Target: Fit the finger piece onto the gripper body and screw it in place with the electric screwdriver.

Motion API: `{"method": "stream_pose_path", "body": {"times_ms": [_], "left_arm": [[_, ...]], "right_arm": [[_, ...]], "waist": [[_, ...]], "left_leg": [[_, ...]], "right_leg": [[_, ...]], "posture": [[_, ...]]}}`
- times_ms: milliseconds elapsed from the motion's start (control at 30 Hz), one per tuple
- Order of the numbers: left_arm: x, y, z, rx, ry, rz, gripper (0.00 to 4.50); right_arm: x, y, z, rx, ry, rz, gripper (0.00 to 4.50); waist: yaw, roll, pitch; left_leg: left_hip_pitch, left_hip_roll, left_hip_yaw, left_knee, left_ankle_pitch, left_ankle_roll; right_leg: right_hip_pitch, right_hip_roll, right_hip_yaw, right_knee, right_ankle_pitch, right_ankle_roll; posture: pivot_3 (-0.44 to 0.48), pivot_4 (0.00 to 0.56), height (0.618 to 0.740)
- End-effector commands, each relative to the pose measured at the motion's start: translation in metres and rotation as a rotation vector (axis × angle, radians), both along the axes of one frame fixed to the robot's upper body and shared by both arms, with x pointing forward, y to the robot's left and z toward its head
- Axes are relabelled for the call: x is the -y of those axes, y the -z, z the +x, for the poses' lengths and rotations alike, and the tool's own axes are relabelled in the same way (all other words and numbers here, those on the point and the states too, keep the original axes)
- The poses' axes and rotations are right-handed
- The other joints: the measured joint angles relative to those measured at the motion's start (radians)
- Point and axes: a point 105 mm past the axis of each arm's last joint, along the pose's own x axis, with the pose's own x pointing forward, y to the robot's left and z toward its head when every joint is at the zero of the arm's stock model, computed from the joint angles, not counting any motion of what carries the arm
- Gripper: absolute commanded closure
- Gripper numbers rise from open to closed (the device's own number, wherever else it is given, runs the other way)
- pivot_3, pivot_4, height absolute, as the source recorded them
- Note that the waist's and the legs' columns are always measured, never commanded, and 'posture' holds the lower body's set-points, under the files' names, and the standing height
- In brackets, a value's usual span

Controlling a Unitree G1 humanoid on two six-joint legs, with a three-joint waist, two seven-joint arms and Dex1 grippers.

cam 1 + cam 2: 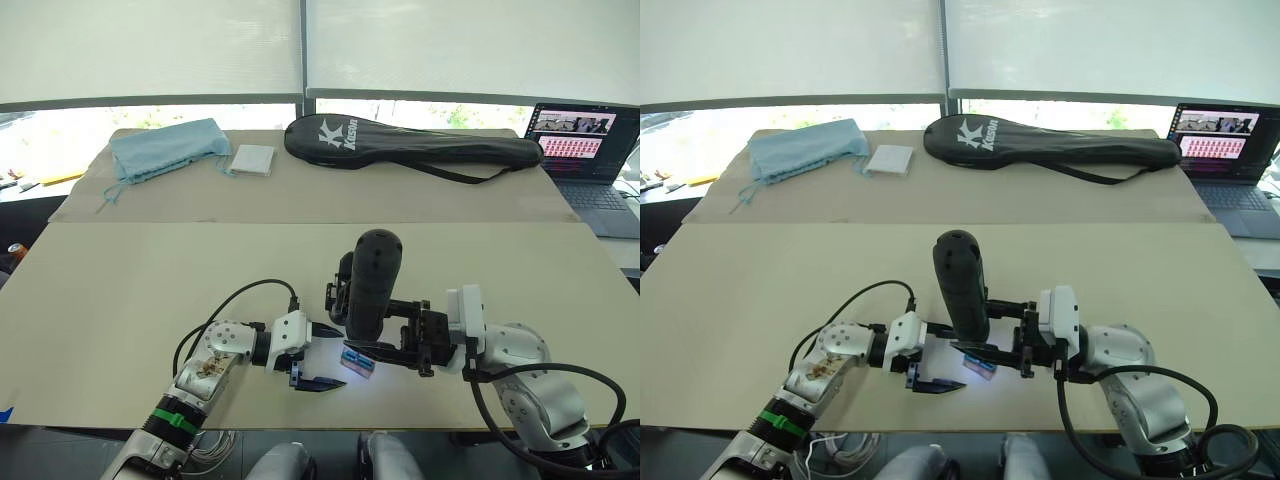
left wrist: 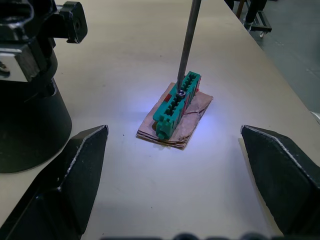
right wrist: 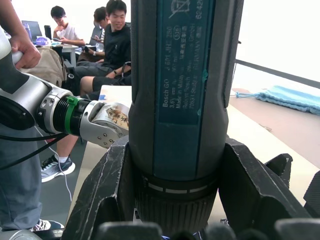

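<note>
Upright in the right gripper, the electric screwdriver sits clamped between its jaws, bit tip resting in a green toothed piece on brown paper on the desk. Left gripper faces it, jaws apart. Its base is hidden.

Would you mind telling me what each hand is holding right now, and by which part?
The right hand grips the electric screwdriver around its lower barrel, just above the collar. The left hand is open and holds nothing.
</note>
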Motion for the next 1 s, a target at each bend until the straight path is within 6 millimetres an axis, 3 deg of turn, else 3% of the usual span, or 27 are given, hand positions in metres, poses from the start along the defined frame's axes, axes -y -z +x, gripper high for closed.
{"method": "stream_pose_path", "body": {"times_ms": [33,1000], "left_arm": [[0.0038,0.0136,-0.0093,-0.064,0.014,0.025,0.03],[0.0021,0.0167,-0.009,-0.076,0.008,0.03,0.03]], "right_arm": [[-0.0023,-0.008,-0.0043,0.045,-0.018,0.017,2.59],[-0.0032,-0.0042,-0.005,0.047,-0.022,0.001,2.59]], "waist": [[0.0,0.0,0.0],[0.0,0.0,-0.001]], "left_leg": [[0.0,0.0,0.0,0.0,0.0,0.0],[0.001,0.0,0.0,0.0,0.0,0.0]], "right_leg": [[0.0,0.0,0.0,0.0,0.0,0.0],[0.0,0.0,0.0,0.0,0.0,0.0]], "posture": [[0.0,0.15,0.74],[0.0,0.15,0.74]]}}
